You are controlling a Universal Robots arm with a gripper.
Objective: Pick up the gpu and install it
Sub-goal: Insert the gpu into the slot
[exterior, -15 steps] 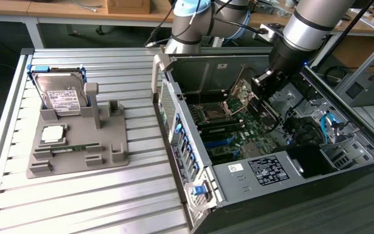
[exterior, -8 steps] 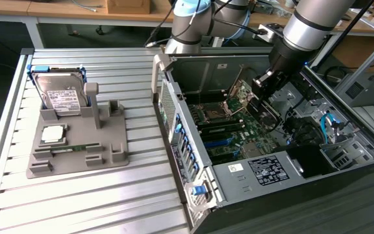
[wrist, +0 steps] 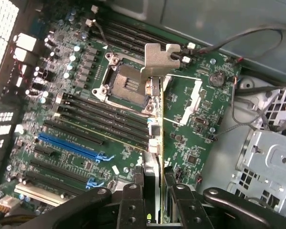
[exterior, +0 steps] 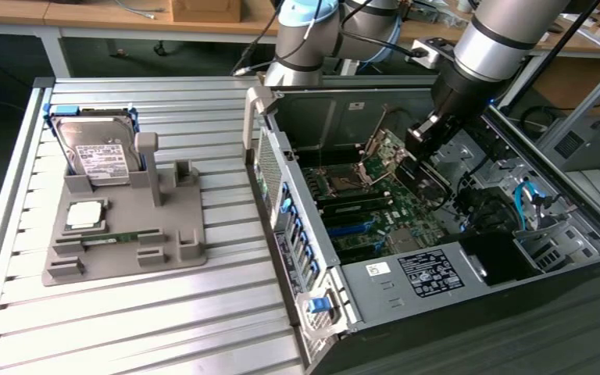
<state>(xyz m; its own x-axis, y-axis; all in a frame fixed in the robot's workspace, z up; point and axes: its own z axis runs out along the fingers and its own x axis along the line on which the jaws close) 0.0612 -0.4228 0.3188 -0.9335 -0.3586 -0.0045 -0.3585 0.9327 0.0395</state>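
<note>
**Operator:** What do I have nearest the camera?

**Spotter:** Your gripper (wrist: 155, 193). Its fingers (wrist: 133, 198) are closed on the gpu (wrist: 155, 124), one on each face. You are seeing the card edge-on, and it runs straight out from between them.

**Operator:** And the far end of the card?

**Spotter:** The silver bracket (wrist: 158, 59) is at the end farthest from your fingers. The card hangs over the motherboard (wrist: 81, 119), and its bracket end crosses the corner of the processor socket (wrist: 124, 83). The blue slot (wrist: 71, 143) lies off to one side, apart from the card.

**Operator:** Is it touching the board?

**Spotter:** You cannot tell from these views. In the exterior view you hold the card tilted inside the open computer case (exterior: 279, 168).

**Operator:** Anything beyond that?

**Spotter:** On the exterior view's left, well apart from the case, the grey holder (exterior: 180, 246) carries a hard drive (exterior: 97, 148) standing upright and a memory stick (exterior: 118, 237) lying in its groove.
</note>
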